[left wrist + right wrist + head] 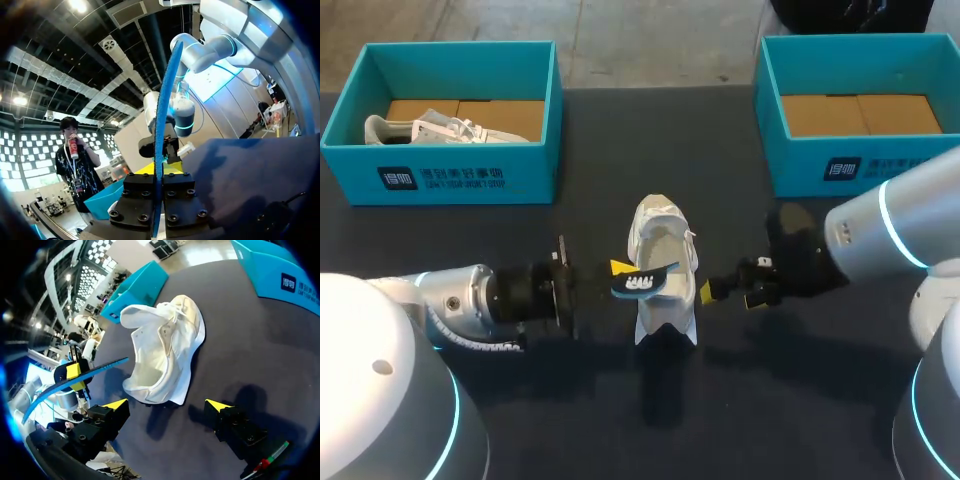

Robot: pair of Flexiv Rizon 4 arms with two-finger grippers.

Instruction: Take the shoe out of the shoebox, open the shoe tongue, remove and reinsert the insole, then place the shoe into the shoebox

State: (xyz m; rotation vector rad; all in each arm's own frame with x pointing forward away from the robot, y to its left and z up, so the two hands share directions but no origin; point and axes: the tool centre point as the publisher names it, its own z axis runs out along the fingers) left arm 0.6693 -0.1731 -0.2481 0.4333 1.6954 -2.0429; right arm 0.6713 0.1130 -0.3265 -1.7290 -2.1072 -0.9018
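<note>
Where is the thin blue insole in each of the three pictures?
Head view: thin blue insole by the white fabric shoe, clamped in the left arm's jaws.
Left wrist view: insole edge-on, rising from between those jaws.
Right wrist view: insole curving beside the shoe, ahead of the right arm's open jaws.
Shared landmark: the shoe, absent from the left wrist view.
</note>
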